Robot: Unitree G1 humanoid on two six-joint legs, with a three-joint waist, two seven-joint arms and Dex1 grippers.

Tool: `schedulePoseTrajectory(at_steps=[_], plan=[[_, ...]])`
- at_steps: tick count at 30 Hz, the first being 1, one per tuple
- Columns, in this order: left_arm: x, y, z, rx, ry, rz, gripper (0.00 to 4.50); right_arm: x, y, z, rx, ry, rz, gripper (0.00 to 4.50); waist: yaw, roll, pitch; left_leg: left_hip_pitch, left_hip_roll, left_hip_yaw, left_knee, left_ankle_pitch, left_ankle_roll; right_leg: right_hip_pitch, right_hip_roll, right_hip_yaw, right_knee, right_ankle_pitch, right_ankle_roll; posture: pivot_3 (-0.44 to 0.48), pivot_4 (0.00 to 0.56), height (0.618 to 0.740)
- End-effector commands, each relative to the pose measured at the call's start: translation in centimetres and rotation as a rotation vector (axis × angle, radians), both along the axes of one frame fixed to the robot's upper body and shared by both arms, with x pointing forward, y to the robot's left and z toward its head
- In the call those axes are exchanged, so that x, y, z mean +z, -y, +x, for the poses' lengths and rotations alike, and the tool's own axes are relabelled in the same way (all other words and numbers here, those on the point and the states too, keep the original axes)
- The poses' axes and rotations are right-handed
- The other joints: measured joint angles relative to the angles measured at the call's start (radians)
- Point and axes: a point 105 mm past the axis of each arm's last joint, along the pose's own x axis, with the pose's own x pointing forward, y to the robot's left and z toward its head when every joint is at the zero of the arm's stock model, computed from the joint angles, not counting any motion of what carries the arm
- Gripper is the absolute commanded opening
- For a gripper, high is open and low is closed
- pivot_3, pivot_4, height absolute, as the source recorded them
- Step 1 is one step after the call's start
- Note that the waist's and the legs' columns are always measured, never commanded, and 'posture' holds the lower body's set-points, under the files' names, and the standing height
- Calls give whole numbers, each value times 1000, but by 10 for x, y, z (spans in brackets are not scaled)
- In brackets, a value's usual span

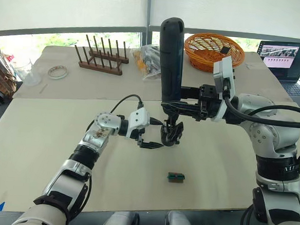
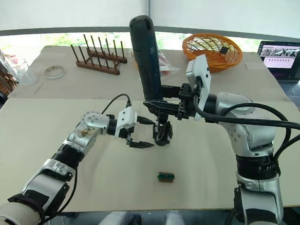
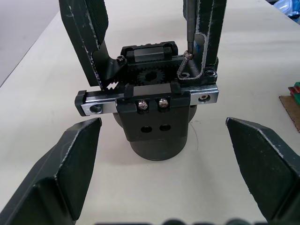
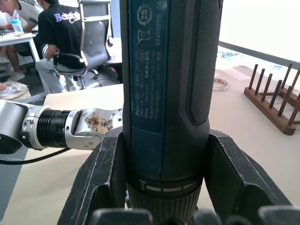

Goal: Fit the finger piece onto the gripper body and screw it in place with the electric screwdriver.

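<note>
The gripper body (image 1: 171, 134) stands mid-table on its round base (image 3: 157, 140), with two black fingers upright on its silver rail (image 3: 145, 101). The finger piece (image 3: 209, 33) sits on one end of that rail. My right gripper (image 1: 180, 105) is shut on the electric screwdriver (image 1: 171, 57), holding it upright over the body. Its thin bit (image 3: 188, 28) comes down beside the finger piece onto a screw (image 3: 187, 57) at its foot. My left gripper (image 1: 160, 135) is open, one finger on each side of the body and not touching it; its pads (image 3: 70, 164) stand wide apart.
A small green block (image 1: 176, 177) lies nearer the table's front edge. At the back are a wooden peg rack (image 1: 100, 57), a tape roll (image 1: 57, 72), a plastic bag (image 1: 148, 58), an orange basket (image 1: 213, 49) and a laptop (image 1: 285, 57). People sit beyond (image 4: 61, 37).
</note>
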Motion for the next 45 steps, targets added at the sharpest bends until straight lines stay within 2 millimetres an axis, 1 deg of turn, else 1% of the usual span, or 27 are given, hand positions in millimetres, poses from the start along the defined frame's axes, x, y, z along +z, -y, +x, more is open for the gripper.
schedulePoseTrajectory(at_steps=[1,15,24,38,45], plan=[[12,2,2,-11,54,-18,4500,27,1,-7,26,92,42,1907,0,0,0,0,0,0,0,0,0,0,0,0,0,0,0,0,150,740],[12,3,1,-6,56,-23,4500,24,1,-4,61,78,-4,1907,-1,0,0,0,0,0,0,0,0,0,0,0,0,0,0,0,150,740],[11,2,0,-2,59,-26,4500,25,-1,-1,61,84,-1,1907,-1,0,0,0,0,0,0,0,0,0,0,0,0,0,0,0,150,740],[12,1,0,2,61,-27,4500,21,-3,-2,71,68,-3,1907,-1,0,0,0,0,0,0,0,0,0,0,0,0,0,0,0,150,740],[11,1,0,2,61,-25,4500,23,-6,-5,84,64,6,1907,-2,0,0,0,0,0,0,0,0,0,0,0,0,0,0,0,150,740]])
